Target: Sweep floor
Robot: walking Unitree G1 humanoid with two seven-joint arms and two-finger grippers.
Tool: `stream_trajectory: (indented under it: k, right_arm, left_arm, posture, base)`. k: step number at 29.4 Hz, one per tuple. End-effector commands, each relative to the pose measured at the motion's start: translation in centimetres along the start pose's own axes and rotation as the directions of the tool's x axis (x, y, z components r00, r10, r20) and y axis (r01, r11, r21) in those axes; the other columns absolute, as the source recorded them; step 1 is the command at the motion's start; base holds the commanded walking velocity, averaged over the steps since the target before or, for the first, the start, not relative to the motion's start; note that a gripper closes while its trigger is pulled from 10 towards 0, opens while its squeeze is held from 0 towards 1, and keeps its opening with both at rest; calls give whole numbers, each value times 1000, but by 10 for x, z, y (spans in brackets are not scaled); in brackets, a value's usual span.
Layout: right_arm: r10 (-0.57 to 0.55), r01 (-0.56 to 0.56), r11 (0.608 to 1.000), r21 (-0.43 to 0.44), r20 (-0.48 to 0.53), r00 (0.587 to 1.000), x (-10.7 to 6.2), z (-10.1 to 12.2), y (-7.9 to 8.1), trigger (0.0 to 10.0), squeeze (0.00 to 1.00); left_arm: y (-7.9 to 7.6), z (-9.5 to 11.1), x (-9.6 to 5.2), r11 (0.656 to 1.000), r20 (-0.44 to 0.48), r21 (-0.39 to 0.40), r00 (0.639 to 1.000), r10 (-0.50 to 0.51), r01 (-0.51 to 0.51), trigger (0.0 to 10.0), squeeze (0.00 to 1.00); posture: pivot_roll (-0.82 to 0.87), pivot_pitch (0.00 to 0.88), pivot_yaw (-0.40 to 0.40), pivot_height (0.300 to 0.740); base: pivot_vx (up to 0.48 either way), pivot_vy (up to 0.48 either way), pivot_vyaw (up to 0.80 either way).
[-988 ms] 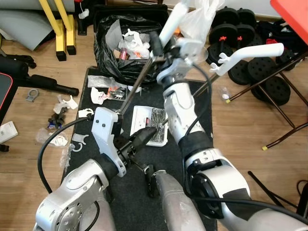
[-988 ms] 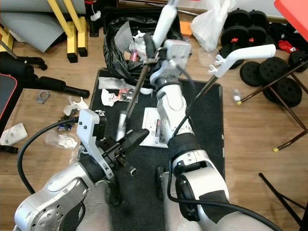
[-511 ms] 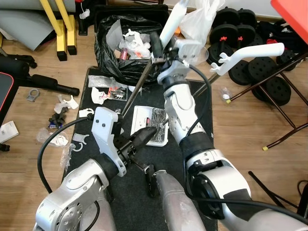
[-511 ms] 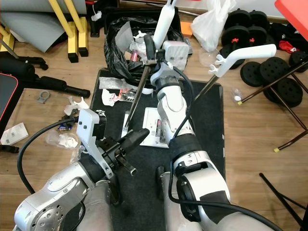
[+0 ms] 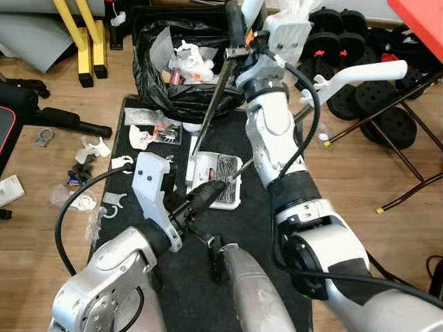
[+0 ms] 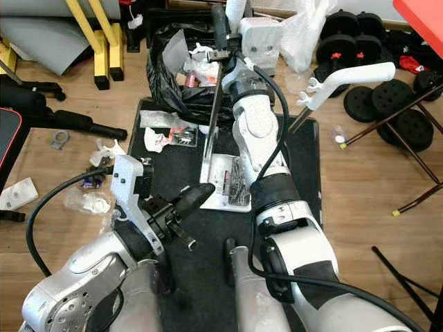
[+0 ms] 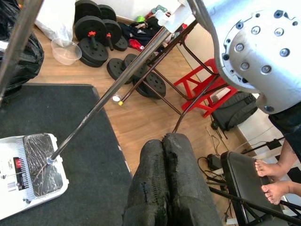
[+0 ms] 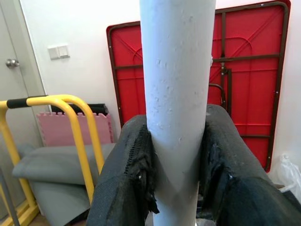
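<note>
Right gripper (image 8: 175, 179) is clamping a white broom handle (image 8: 176, 94) above the black trash bag (image 5: 173, 83); left gripper (image 7: 171, 188) is hovering, fingers pressed together, over the black mat (image 5: 138, 138).

Wooden floor (image 5: 346, 173) under a black mat (image 5: 173, 277) — yellow frame (image 8: 70, 122), red folding table (image 8: 244, 70) against white wall (image 8: 75, 28).

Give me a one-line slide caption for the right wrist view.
Right hand clamps a white pole, with a folded red table against the wall behind.

Right gripper (image 8: 176, 165) raised; broom handle (image 5: 211, 107) swung more upright.
</note>
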State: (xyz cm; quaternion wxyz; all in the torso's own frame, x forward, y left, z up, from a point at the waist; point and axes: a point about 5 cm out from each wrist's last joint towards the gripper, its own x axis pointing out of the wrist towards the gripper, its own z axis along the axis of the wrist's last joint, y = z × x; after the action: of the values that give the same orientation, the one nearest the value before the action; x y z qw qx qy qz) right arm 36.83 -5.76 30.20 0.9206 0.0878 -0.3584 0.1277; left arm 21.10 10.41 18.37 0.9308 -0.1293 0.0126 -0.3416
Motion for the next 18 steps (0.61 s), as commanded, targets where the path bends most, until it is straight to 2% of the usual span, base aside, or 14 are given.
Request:
stream_trajectory:
  k: [1, 6, 10, 14, 18]
  right_arm:
    - [3, -4, 1000, 15, 75, 997, 8, 17, 4, 10000, 0]
    - [-71, 56, 983, 173, 81, 994, 13, 25, 6, 10000, 0]
    - [-73, 62, 980, 190, 54, 996, 10, 18, 8, 10000, 0]
    - [-44, 44, 985, 167, -7, 999, -2, -2, 16, 10000, 0]
    - [-32, 36, 987, 154, -25, 999, -7, -8, 18, 10000, 0]
  left_arm:
    - [-2, -6, 0, 1000, -19, -24, 1000, -14, 14, 10000, 0]
    - [-3, -6, 0, 1000, -17, -24, 1000, -14, 14, 10000, 0]
    - [-3, -6, 0, 1000, -16, -24, 1000, -15, 14, 10000, 0]
    - [-3, -6, 0, 1000, -17, -25, 1000, -15, 15, 10000, 0]
    - [-4, -6, -1, 1000, -18, -25, 1000, -17, 16, 10000, 0]
  posture:
    - [-159, 401, -178, 740]
    - [-161, 399, -180, 740]
    - [-161, 402, -181, 740]
    - [-155, 404, -179, 740]
    - [-152, 401, -177, 740]
  base:
    - [0, 0, 0]
    - [0, 0, 0]
    - [0, 0, 0]
    - [0, 0, 0]
    - [0, 0, 0]
